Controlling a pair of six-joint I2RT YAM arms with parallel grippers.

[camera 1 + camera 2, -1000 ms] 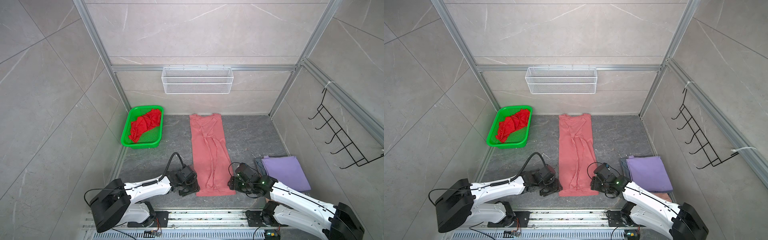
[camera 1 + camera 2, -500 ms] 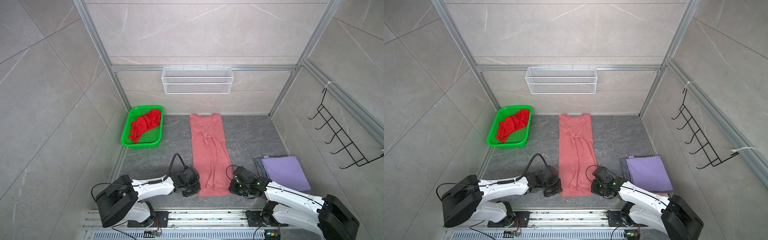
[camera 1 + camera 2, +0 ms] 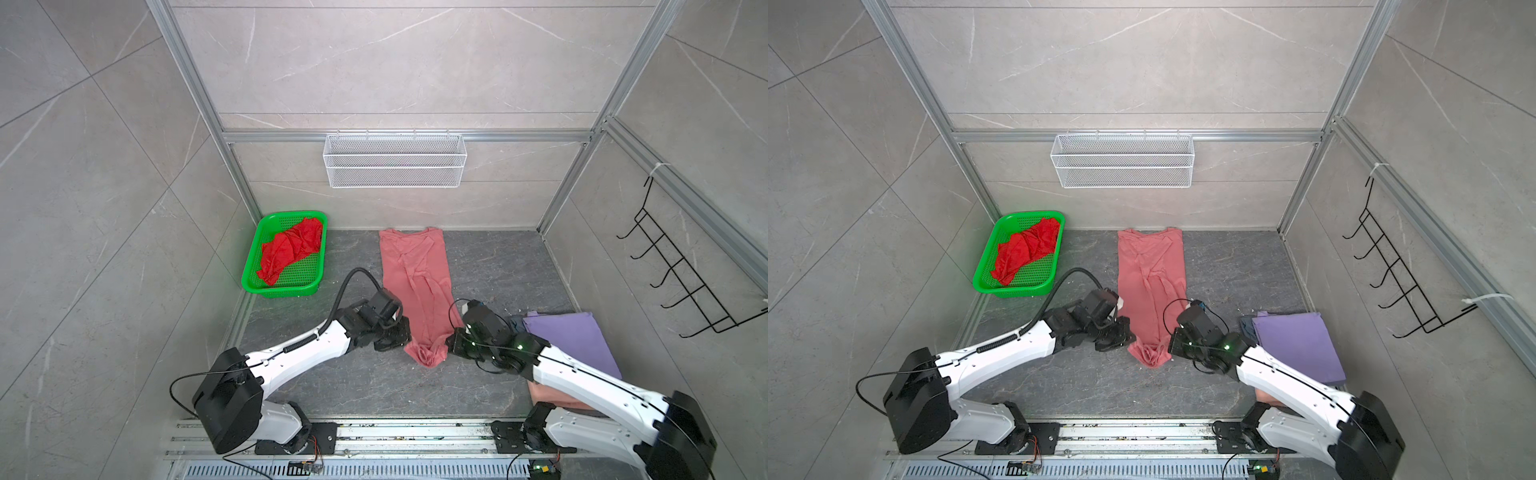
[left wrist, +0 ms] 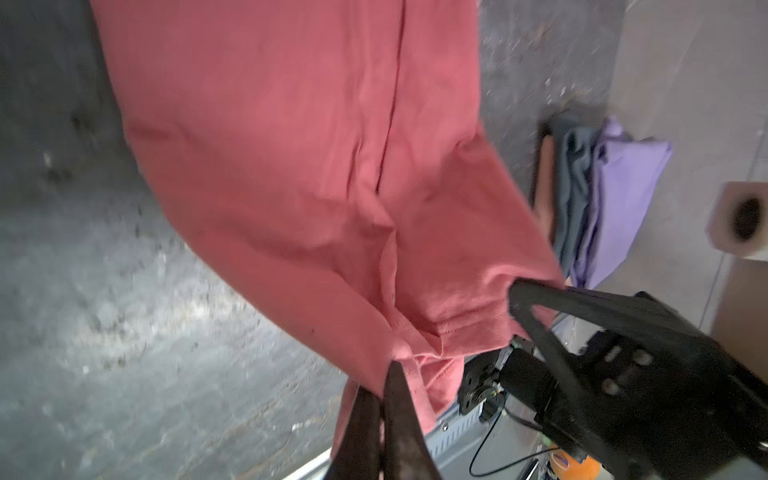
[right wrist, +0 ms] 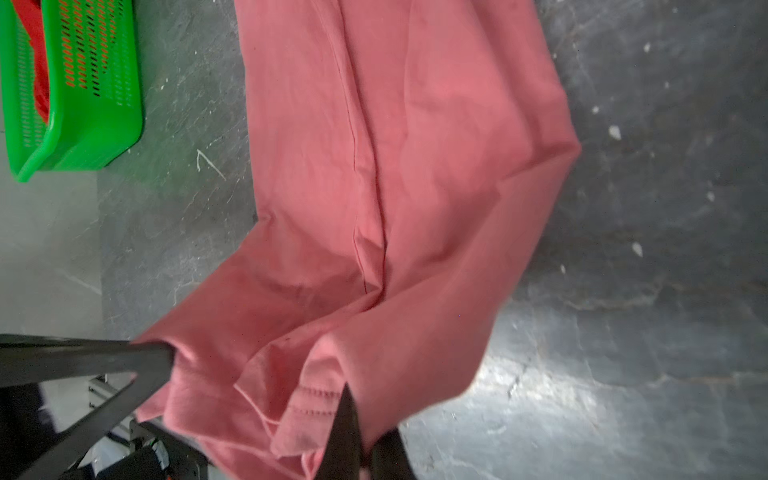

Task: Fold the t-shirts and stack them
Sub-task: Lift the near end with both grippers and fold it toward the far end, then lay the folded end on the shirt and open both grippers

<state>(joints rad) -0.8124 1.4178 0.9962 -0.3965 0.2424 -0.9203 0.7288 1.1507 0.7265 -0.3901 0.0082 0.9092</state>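
Salmon-pink t-shirt point(image 3: 415, 278) lies with hem corners clamped in left gripper point(image 3: 405, 336) and right gripper point(image 3: 449, 341).

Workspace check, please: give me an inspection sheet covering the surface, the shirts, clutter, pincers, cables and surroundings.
Surface: dark stone-look floor.
Job's things: salmon-pink t-shirt laid lengthwise in the middle, near hem bunched; red t-shirt crumpled in the green basket; lavender t-shirt folded on top of a grey-blue t-shirt at the right.
Clutter: small pale flecks on the floor.
Pincers: left pincer and right pincer each shut on a near hem corner of the salmon-pink t-shirt.
Cables: black cable arcs above the left wrist; thin loop at the right wrist.
Surroundings: white wire basket on the back wall; black hook rack on the right wall.
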